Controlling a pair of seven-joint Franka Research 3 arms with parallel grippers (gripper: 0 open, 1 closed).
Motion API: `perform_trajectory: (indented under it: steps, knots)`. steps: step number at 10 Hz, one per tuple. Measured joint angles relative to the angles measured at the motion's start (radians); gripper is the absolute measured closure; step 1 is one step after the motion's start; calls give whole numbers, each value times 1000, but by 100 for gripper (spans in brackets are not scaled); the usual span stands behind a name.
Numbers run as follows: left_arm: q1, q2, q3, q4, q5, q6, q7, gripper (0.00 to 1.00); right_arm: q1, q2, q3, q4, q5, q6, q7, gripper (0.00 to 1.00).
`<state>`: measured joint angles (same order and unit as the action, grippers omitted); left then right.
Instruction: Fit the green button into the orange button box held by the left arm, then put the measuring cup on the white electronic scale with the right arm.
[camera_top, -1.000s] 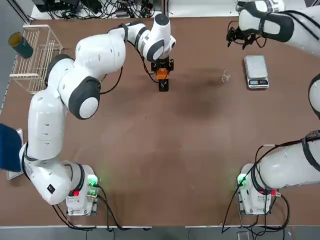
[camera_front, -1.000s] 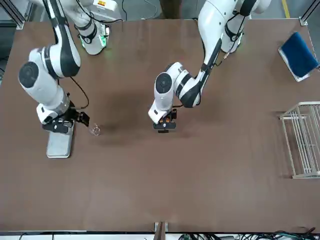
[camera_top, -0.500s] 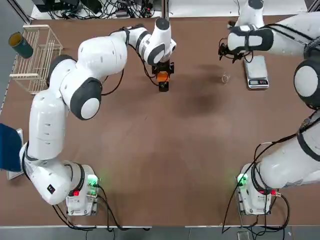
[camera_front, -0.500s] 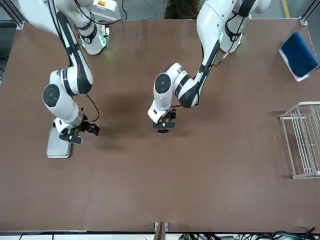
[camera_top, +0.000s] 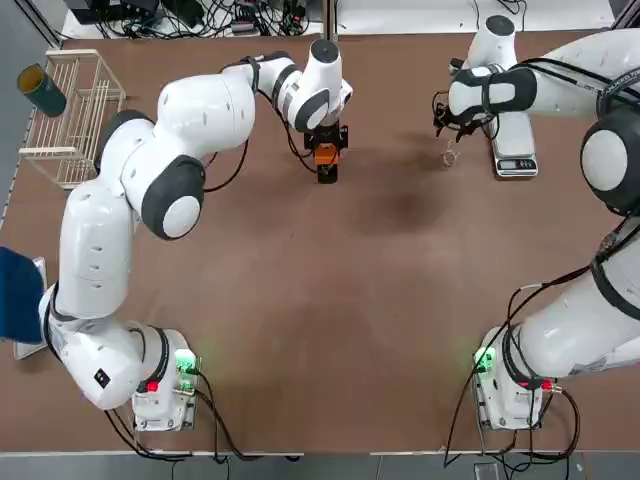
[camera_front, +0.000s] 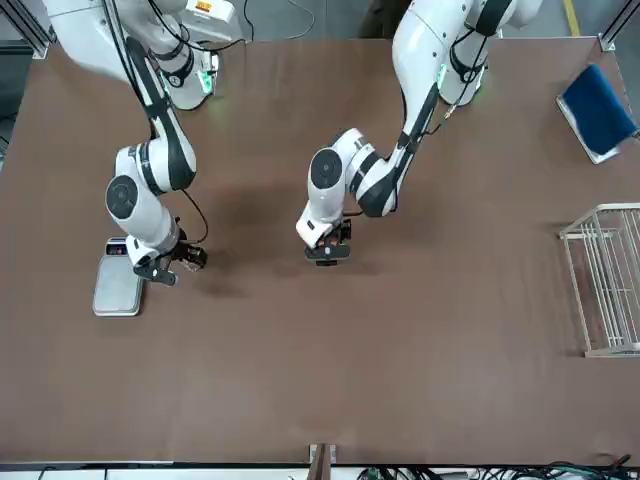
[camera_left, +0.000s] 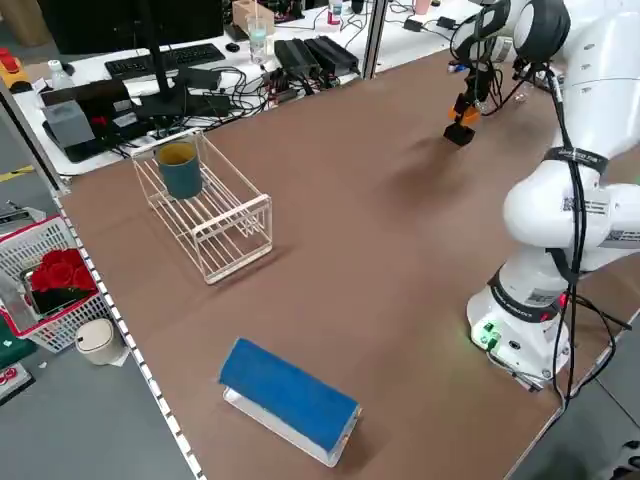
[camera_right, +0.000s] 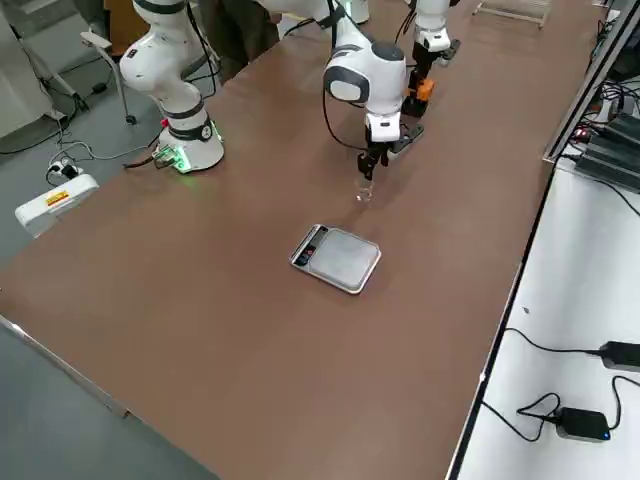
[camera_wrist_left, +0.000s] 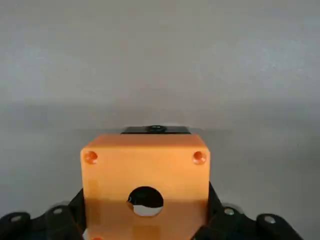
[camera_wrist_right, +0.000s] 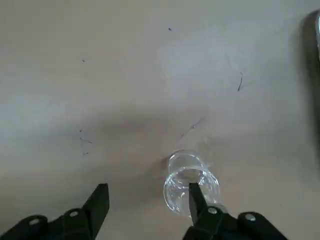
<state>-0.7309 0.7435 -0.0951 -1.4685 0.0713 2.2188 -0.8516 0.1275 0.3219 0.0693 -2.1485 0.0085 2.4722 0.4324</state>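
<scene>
Measuring cup (camera_wrist_right: 192, 182) stood on table (camera_top: 300, 290), beside white electronic scale (camera_top: 514, 150). Right gripper (camera_wrist_right: 149, 187) was at cup, jaws well apart, one finger over its rim, nothing gripped. Left gripper (camera_wrist_left: 146, 202) was above table, well apart from cup, jaws parted around orange button box (camera_wrist_left: 146, 175), gripping it.

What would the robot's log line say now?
left gripper: holds orange box | right gripper: open, at clear cup | scale: bare

Orange box (camera_wrist_left: 146, 175), with a round hole in its face.
</scene>
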Motion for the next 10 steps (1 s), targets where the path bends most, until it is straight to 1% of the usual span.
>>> perform_trajectory:
  steps: [1,5,10]
  knots:
    - [0,1,0,-2,0,0,0,14,0,0,0,-7,0,0,1,31]
    - [0,12,0,-4,13,7,-18,14,0,3,0,-20,0,0,5,37]
    - [0,21,0,-4,20,34,-19,14,0,32,0,-22,0,33,7,41]
